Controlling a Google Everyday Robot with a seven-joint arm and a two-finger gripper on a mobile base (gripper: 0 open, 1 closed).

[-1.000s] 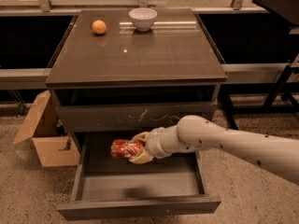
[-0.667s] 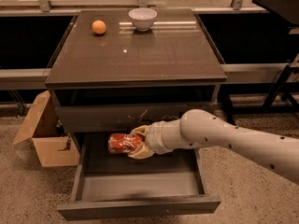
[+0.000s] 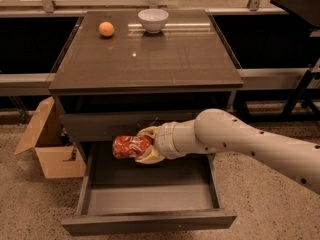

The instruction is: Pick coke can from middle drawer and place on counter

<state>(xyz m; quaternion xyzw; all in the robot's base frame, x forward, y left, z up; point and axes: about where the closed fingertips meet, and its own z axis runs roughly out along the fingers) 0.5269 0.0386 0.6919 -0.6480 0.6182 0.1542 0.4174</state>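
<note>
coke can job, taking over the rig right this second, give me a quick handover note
Gripper: closed on the coke can, inside the open middle drawer at its back left.
Coke can: held on its side and seemingly clear of the drawer floor, not yet above the counter.
Counter: holds an orange and a white bowl at the far edge; the near part is bare.
Done: drawer open, can grasped.
Left: lift the can out past the drawer front above it, set it on the counter, release.
</note>
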